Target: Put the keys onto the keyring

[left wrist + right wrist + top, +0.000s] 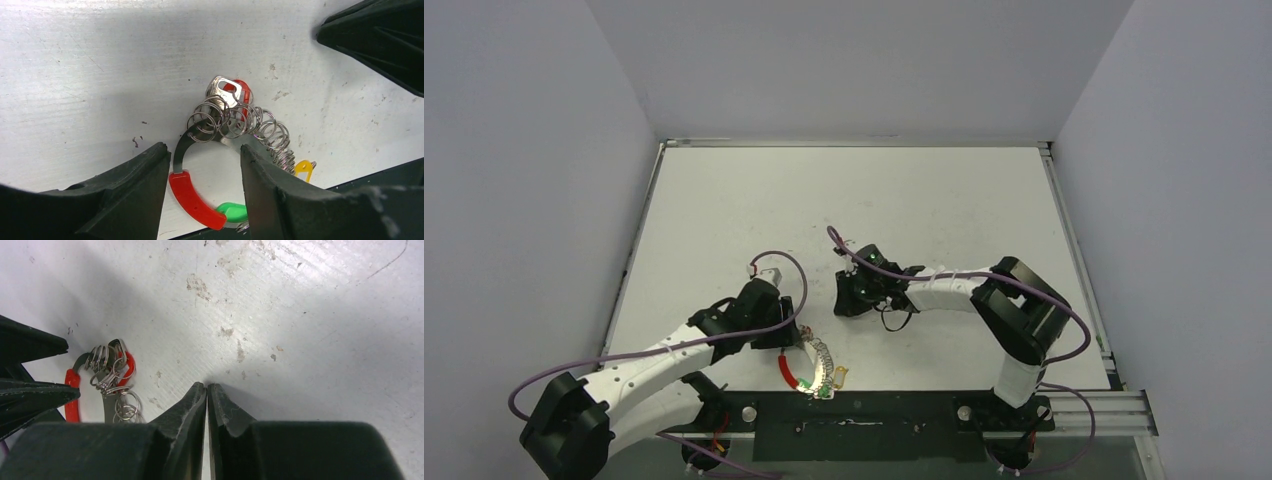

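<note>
**Inspector:** Checking the holds first: what does each gripper have?

**Operator:** My left gripper (204, 148) sits over the keyring (235, 122), fingers apart, one on each side of its near arc. They do not pinch the band. My right gripper (206, 387) is closed tight on nothing, tips low over the bare table (75, 75), apart from the ring.

**Inspector:** Where are the ring and keys?

**Operator:** The keyring lies flat near the table's front edge. The red key (243, 91) rests at its far side among the small loops. The yellow key (303, 169) and green key (232, 211) lie at its near side. Whether any is threaded on I cannot tell.

**Inspector:** Which step is in hand?

**Operator:** I judge it the bracing step: left has yet to steady the ring, right carries no key. Next I need the right fingers parted, brought to a loose key, and pinched on its head so the hole meets the ring's open end.
</note>
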You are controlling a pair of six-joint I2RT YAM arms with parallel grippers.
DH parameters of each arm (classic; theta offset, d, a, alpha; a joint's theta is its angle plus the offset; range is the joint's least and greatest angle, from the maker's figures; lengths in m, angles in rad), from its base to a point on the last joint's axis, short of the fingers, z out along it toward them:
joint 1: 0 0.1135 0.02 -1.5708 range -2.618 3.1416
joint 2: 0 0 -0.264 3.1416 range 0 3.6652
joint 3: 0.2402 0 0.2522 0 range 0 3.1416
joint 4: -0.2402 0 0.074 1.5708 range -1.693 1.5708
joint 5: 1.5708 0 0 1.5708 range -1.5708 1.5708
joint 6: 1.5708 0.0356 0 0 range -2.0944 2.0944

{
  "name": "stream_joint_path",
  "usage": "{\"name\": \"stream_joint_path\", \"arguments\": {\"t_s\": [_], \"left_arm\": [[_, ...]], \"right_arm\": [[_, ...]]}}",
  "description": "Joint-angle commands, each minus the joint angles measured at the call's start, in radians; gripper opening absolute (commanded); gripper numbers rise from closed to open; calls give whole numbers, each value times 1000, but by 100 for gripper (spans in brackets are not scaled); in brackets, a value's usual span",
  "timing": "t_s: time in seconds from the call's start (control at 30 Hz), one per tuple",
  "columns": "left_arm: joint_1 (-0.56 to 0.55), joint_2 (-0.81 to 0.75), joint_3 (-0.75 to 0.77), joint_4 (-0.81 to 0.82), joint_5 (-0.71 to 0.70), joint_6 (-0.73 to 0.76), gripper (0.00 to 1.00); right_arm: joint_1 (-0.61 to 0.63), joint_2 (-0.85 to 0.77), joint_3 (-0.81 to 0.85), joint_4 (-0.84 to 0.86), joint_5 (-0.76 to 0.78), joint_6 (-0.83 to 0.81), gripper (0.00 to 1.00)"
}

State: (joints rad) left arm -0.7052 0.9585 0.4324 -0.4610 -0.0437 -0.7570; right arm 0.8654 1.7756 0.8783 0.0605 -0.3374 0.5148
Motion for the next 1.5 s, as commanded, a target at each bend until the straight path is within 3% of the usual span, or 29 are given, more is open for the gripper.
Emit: {"name": "stream_joint_path", "arguments": {"t_s": [0.0,0.17,0.27,0.33,0.4,0.53,0.7,0.87,1.07,1.2,1.33,1.47], "left_arm": [[3,21,8,35,8,-19,51],[4,113,-9,172,15,-16,43],[4,192,8,266,13,15,36],[8,251,31,328,8,48,19],[13,316,70,363,17,82,10],[17,440,174,394,47,164,8],[22,483,237,383,118,255,14],[22,375,202,383,127,310,29],[19,119,70,435,129,343,39],[15,-48,-56,527,162,357,44],[11,-220,-176,612,198,373,48],[8,-388,-270,670,233,398,49]], "right_arm": [[2,-50,-11,-3,-83,-54,11],[55,-40,-46,26,-147,-34,13],[103,-38,-75,46,-153,3,6],[131,-56,-116,79,-142,44,2],[148,-92,-169,119,-123,88,1],[155,-204,-247,95,-27,101,3],[155,-384,-231,-108,171,-70,10],[150,-508,-271,-105,215,-292,13],[146,-608,-375,87,148,-538,14],[136,-584,-402,181,97,-690,14],[117,-512,-397,265,62,-742,15],[98,-443,-362,256,8,-892,15]]}}
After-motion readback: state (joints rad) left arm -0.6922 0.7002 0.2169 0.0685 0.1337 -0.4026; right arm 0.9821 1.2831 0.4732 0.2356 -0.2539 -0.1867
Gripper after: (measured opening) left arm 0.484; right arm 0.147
